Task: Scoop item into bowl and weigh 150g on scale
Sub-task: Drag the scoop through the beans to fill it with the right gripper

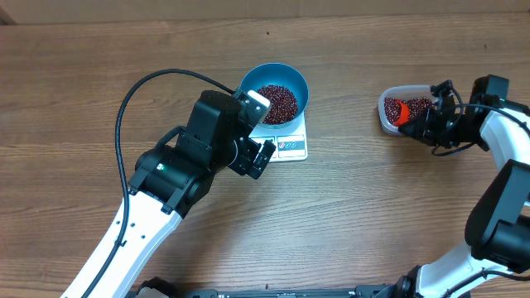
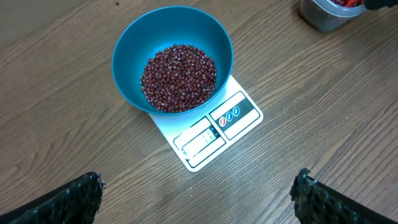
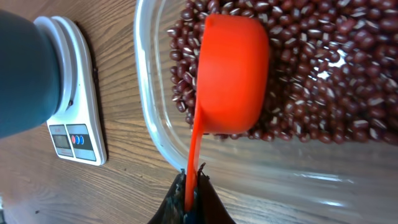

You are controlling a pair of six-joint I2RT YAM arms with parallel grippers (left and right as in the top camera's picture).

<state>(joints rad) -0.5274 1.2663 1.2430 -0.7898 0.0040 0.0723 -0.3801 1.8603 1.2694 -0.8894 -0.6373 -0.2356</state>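
Beans (image 2: 179, 78) sit in the bowl (image 2: 130, 43) on the scale (image 2: 205, 140), print unreadable; left hand (image 2: 199, 196) gapes empty, right hand (image 3: 193, 199) pinches scoop (image 3: 233, 74).

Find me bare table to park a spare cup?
Free: the table between the scale and the clear container; also the far-left side beyond the left arm. Crowded: left arm overhangs the scale's left edge; right arm holds an orange scoop in the container.

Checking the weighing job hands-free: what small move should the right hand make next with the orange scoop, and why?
Probably dig the orange scoop into the beans in the clear container. The right hand is shut on its handle, the cup lies over the heap, and the blue bowl on the scale looks only part full.
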